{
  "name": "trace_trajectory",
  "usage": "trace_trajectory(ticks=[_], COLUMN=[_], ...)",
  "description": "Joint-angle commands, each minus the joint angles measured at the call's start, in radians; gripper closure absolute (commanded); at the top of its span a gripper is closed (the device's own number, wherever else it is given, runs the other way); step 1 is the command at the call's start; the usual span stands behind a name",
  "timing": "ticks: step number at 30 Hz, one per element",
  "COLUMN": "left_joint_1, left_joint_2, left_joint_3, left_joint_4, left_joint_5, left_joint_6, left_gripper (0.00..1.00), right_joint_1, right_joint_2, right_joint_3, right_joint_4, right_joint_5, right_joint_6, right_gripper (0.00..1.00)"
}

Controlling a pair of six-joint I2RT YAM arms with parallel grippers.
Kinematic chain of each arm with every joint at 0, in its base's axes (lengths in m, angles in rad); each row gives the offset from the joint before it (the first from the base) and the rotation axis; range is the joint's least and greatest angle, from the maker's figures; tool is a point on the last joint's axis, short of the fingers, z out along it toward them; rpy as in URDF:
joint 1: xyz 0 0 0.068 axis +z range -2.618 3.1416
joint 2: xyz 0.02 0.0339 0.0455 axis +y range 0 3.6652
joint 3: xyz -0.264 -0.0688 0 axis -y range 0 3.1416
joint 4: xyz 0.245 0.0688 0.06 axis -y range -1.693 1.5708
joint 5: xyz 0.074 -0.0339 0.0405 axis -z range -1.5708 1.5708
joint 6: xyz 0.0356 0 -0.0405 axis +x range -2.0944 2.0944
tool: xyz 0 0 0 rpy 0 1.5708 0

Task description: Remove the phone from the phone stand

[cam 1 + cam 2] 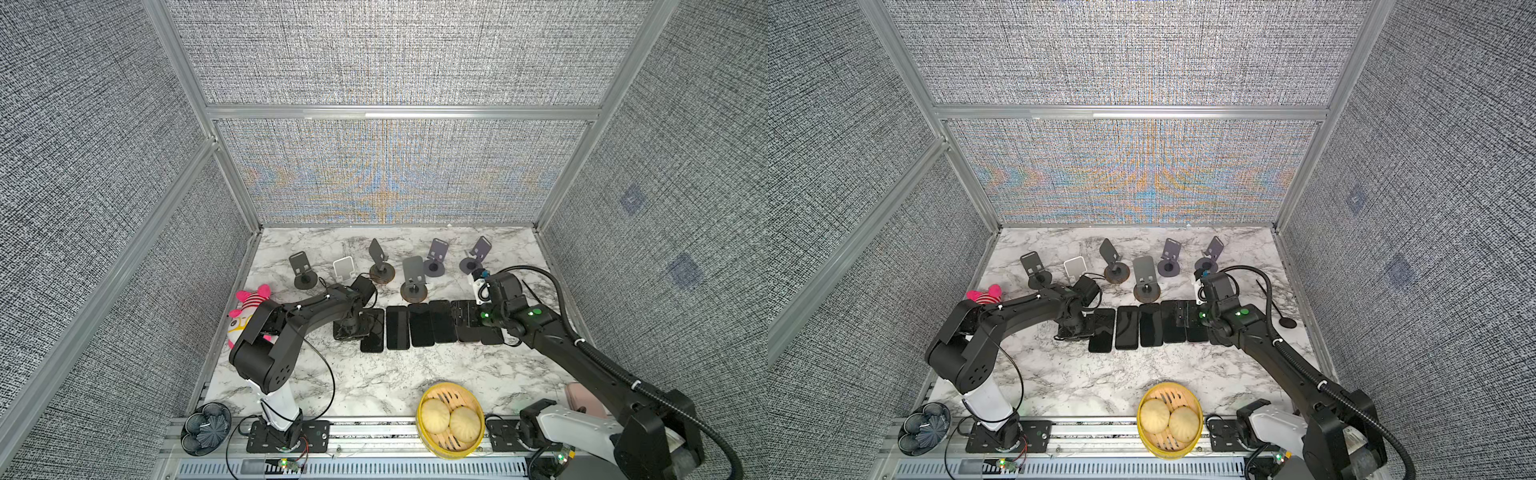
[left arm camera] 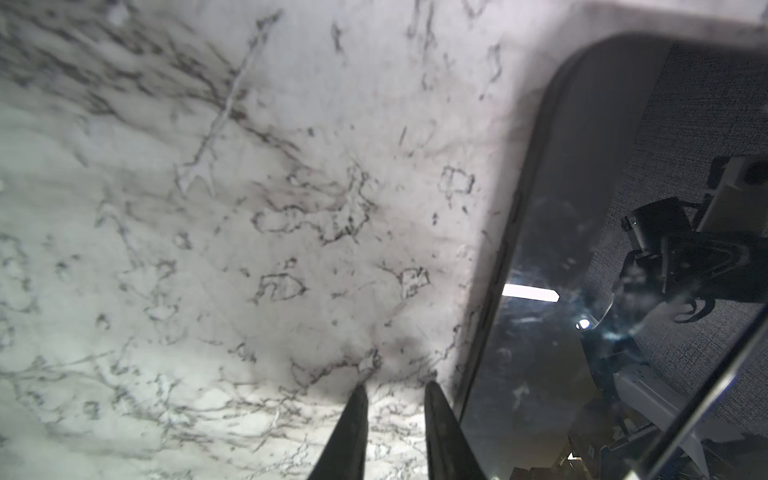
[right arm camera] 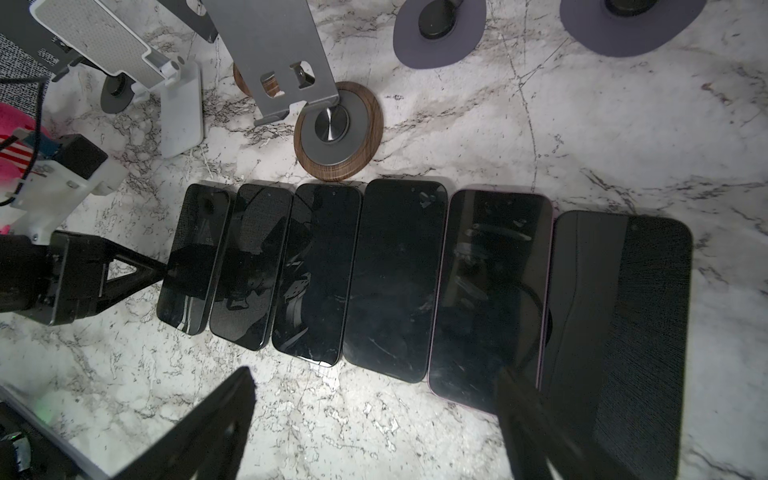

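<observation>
Six phones (image 1: 419, 326) lie flat in a row across the middle of both top views, and every phone stand (image 1: 413, 272) above them is bare, so the job looks done. The left gripper (image 2: 390, 388) rests by the end phone (image 2: 582, 249), fingers nearly together, empty; the right gripper (image 3: 376, 374) hangs wide apart.

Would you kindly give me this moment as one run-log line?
left gripper: narrowly parted, empty, beside leftmost phone | right gripper: open over phone row | stands: all empty

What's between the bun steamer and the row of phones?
Only bare marble table separates the steamer and the phones; both top views show it.
</observation>
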Motion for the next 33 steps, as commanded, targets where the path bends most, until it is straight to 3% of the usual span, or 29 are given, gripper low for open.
trace_trajectory(ticks=[1, 13, 20, 24, 32, 33], left_joint_1=[0.001, -0.002, -0.004, -0.002, 0.002, 0.004], left_joint_2=[0.019, 0.011, 0.005, -0.018, -0.107, -0.125], left_joint_3=[-0.002, -0.004, 0.014, 0.030, 0.107, 0.118], left_joint_4=[0.103, 0.134, 0.102, 0.065, -0.052, -0.071], left_joint_5=[0.065, 0.097, 0.051, 0.002, -0.124, -0.150], left_joint_6=[-0.009, -0.026, -0.017, 0.010, 0.082, 0.096], left_gripper=[0.74, 0.76, 0.75, 0.56, 0.36, 0.30], right_joint_1=[0.001, 0.007, 0.007, 0.008, 0.008, 0.007], right_joint_2=[0.003, 0.001, -0.004, -0.001, -0.013, -0.021], right_joint_3=[0.009, 0.007, 0.007, 0.016, 0.073, 0.073], right_joint_4=[0.016, 0.018, 0.009, 0.007, -0.044, -0.045], right_joint_5=[0.004, 0.012, 0.021, 0.022, 0.080, 0.107], right_joint_6=[0.002, 0.006, 0.004, 0.000, -0.029, -0.033], right_gripper=[0.09, 0.09, 0.09, 0.09, 0.09, 0.08])
